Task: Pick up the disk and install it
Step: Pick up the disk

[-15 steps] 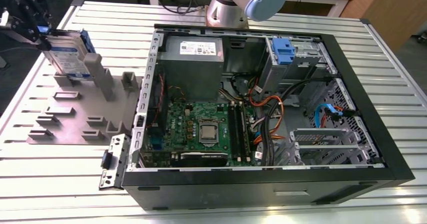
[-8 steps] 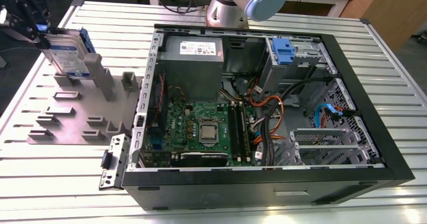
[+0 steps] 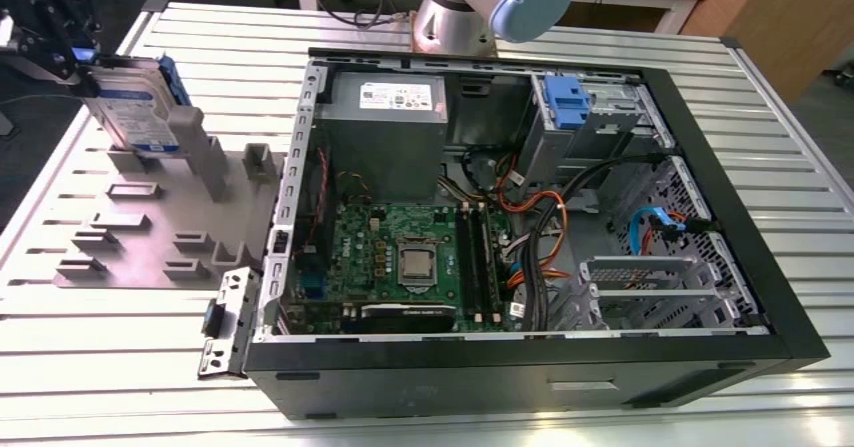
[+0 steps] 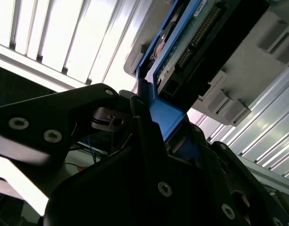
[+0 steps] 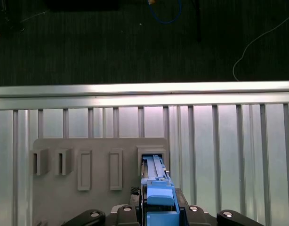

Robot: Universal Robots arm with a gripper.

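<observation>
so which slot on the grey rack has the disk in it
The end slot of the row, the one at the gripper: the disk stands upright in it, while the four other slots in that row are empty.

Pincer (image 3: 80,62) at exterior view's left, clamped on the disk (image 3: 134,112)

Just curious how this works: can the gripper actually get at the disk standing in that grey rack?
Yes, it seems so: the gripper is closed on the disk at its blue end, nothing between them, while the disk stands upright in the grey rack.
</observation>
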